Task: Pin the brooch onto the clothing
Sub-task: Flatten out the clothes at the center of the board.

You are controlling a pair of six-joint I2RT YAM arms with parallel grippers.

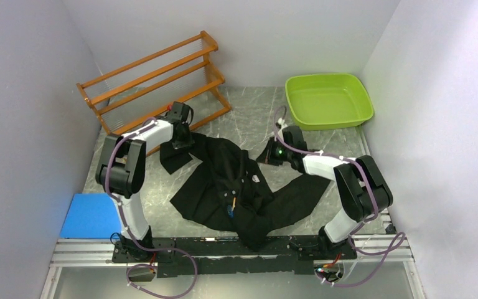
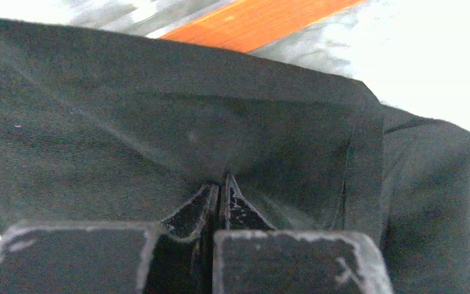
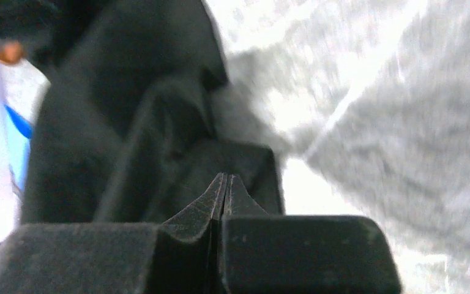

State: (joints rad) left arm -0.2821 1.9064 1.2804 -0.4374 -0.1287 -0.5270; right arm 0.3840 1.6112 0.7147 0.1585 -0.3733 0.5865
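Shirt (image 1: 224, 180), black and short-sleeved, is shown crumpled across the middle of the grey marbled table (image 1: 249, 109), with its collar toward the far side and its hem hanging over the near rail between the two arm bases. A white neck label (image 1: 256, 179) is seen just right of the button line. A small orange and blue item (image 1: 230, 207), possibly the brooch, is seen lying on the shirt front; it is too small to be made out.

The left gripper (image 1: 182, 142) is lowered onto the far left sleeve. In the left wrist view its fingertips (image 2: 235, 202) are pressed together, and the cloth is gathered into folds at their point. The right gripper (image 1: 267, 154) is set at the far right edge of the shirt. In the right wrist view its fingertips (image 3: 205, 202) are likewise closed, with a fold of black cloth pinched at their tip.

A wooden rack (image 1: 155, 81) is placed at the far left, a green tub (image 1: 328, 99) at the far right, and a blue pad (image 1: 90, 215) at the near left.
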